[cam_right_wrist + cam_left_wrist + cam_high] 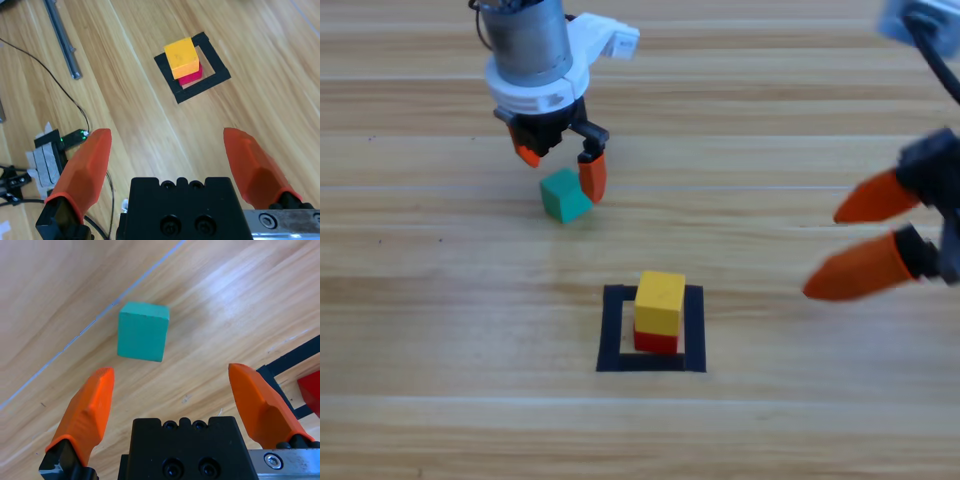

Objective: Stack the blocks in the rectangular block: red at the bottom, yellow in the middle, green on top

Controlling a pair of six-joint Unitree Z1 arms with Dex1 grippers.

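Green cube point(565, 195) lies on bare wood, well apart from the outline point(610, 330), up and to its left. Inside the outline, yellow point(660, 302) sits on red point(656, 341). Left gripper point(560, 165) hangs over the green cube, jaws spread, grasping nothing; the cube lies just ahead of the jaw gap, slightly off-centre. Right gripper point(865, 235) waits right of the outline, likewise spread and empty. Left arm is plainly nearer.

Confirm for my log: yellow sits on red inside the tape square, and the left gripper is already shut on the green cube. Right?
Not quite. The left gripper is open, with the green cube lying free on the table ahead of it, as the left wrist view shows. Yellow does sit on red inside the tape square.
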